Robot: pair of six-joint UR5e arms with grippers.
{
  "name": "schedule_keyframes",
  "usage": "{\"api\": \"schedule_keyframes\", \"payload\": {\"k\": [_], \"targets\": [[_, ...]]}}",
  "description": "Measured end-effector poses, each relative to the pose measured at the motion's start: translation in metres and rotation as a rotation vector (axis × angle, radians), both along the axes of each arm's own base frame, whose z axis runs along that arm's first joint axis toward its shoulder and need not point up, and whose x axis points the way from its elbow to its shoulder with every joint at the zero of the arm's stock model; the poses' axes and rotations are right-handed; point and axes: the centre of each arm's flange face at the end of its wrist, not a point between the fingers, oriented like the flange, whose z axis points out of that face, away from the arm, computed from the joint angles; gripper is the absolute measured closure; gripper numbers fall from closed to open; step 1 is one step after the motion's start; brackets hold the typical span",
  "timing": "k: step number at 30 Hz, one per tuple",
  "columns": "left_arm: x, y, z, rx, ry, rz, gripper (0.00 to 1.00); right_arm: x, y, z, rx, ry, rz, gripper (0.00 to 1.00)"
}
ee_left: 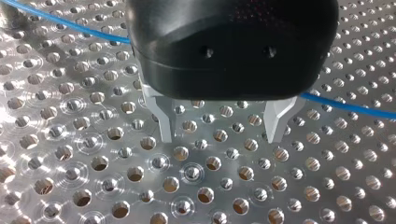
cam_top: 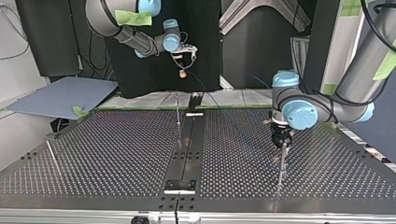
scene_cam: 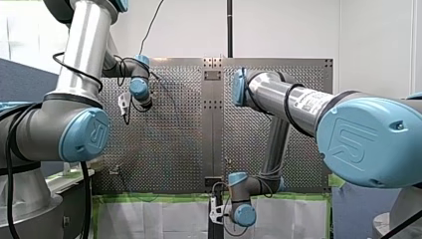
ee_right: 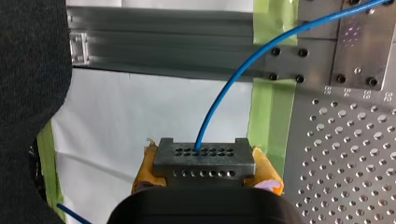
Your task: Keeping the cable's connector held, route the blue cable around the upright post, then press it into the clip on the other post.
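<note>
The blue cable [ee_right: 201, 133] rises from the middle of a dark grey connector [ee_right: 204, 158], a small block dotted with rows of holes. Your right gripper [ee_right: 205, 175] is clamped on that connector, with its yellow pads [ee_right: 266, 170] pressed against the block's two sides. From there the cable curves up and away, crossing a strip of green tape [ee_right: 264, 116] onto the perforated table [ee_right: 336, 154]. A white sheet [ee_right: 140, 107] lies beside the tape, off the table's edge, under the held connector.

In the left wrist view the same blue cable runs in a long line across the table, passing behind the black body of your left gripper [ee_left: 219, 126]. It is apart from the gripper's metal fingers [ee_left: 163, 119]. Those fingers are spread wide, with nothing between them and only the holed plate beneath.

In the top view your left gripper points straight down at the view's right. It stands beside a thin upright post [cam_top: 282, 163], and you cannot tell whether the two touch. A second thin post [cam_top: 178, 114] stands near the table's middle, towards its far edge. Your right arm is held beyond that far edge, well apart from both posts. The clip is too small to make out.
</note>
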Motion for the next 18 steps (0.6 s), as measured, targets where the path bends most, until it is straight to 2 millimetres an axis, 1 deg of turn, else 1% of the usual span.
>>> {"api": "schedule_keyframes", "payload": {"k": [4,8,18], "targets": [[0.0,0.001,0.0,-0.002,0.0,0.002,0.07,-0.006,0.002,0.002,-0.009,0.015,-0.002,1.0],[0.0,0.001,0.0,-0.003,-0.001,0.002,0.07,-0.012,0.003,0.012,-0.03,0.008,-0.012,1.0],[0.001,0.002,0.0,-0.013,-0.002,0.006,0.07,-0.031,-0.007,0.061,-0.103,-0.079,-0.086,1.0]]}}
